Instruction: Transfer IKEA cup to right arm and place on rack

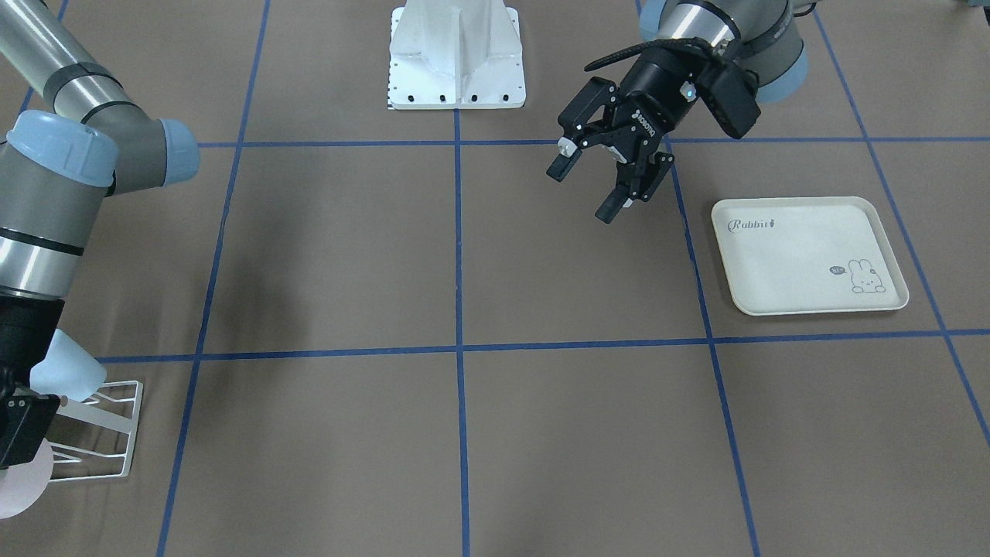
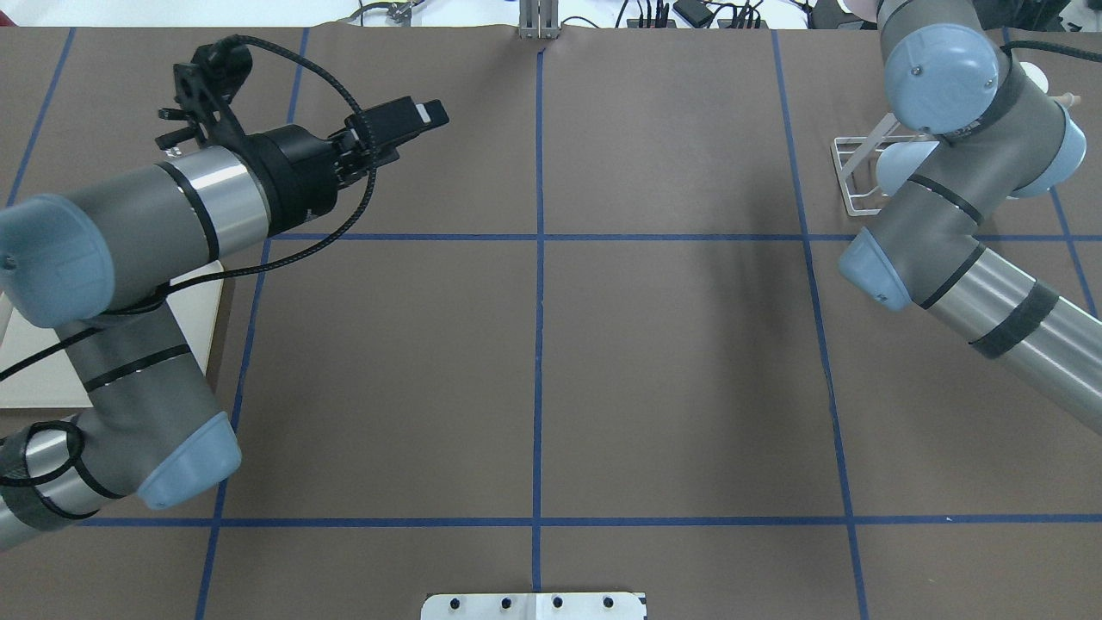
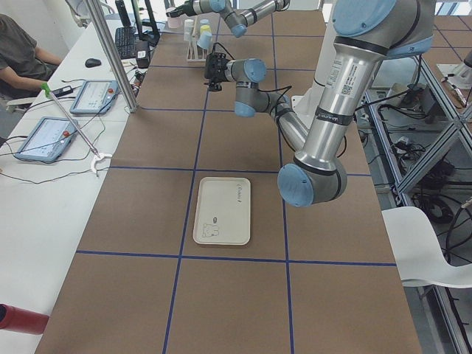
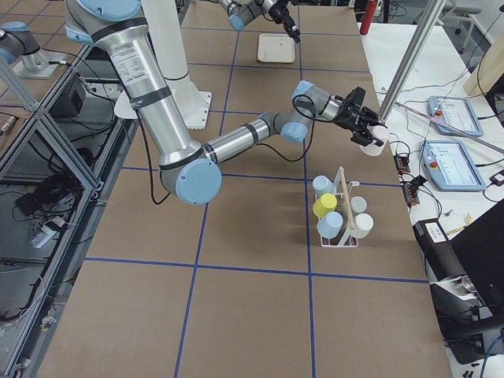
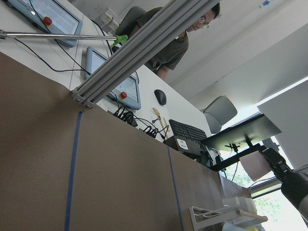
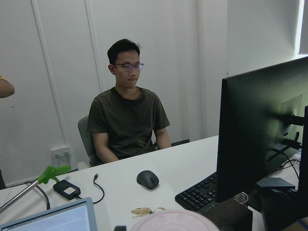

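Note:
The IKEA cup (image 4: 368, 146) is pale pink, and my right gripper (image 4: 362, 130) is shut on it. It hangs in the air near the table's operator-side edge, a little beyond the rack (image 4: 339, 216). The cup's rim (image 6: 173, 220) fills the bottom of the right wrist view, and the cup (image 1: 17, 481) shows at the lower left edge of the front view beside the rack (image 1: 116, 425). This white wire rack carries several cups in light blue, yellow and white. My left gripper (image 1: 599, 182) hovers open and empty above the table, close to the tray.
A cream rabbit-print tray (image 1: 808, 255) lies flat on the robot's left side of the table. The white robot base (image 1: 456, 58) stands at the table's rear middle. A person (image 6: 127, 120) sits at a desk with monitor, keyboard and tablets just past the rack-side edge.

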Controlling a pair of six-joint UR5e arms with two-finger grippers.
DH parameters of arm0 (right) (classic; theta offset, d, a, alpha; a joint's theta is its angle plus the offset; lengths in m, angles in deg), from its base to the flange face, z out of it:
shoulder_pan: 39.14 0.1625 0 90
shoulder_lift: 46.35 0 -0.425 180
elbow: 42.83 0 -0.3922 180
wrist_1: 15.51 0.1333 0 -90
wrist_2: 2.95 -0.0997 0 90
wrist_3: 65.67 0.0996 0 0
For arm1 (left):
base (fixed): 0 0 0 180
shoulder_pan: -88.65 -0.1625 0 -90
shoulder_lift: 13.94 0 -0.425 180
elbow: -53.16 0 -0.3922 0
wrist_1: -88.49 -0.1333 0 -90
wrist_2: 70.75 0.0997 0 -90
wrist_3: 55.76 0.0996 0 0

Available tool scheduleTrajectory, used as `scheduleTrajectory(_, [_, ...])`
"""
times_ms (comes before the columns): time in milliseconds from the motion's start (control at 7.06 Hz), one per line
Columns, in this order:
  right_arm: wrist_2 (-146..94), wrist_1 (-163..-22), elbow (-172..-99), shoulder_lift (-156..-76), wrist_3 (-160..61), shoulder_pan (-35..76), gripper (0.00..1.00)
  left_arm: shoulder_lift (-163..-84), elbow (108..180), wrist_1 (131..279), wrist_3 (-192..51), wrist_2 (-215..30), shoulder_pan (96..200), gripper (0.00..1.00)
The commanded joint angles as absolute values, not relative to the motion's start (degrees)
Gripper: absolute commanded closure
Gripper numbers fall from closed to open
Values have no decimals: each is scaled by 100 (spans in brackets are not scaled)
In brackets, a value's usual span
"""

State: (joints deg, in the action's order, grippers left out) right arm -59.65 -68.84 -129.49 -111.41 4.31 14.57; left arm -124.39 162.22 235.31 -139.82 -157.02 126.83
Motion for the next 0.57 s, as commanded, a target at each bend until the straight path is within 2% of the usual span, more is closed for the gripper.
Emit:
scheduleTrajectory(0, [-5956, -6886, -12827, -11498, 421, 1465, 100, -12353, 16250, 23535, -13917, -15759, 12723, 0])
scheduleTrajectory(425, [-5955, -6894, -12677, -11525, 430, 1456, 100, -12345, 16250, 23535, -13917, -15768, 12723, 0])
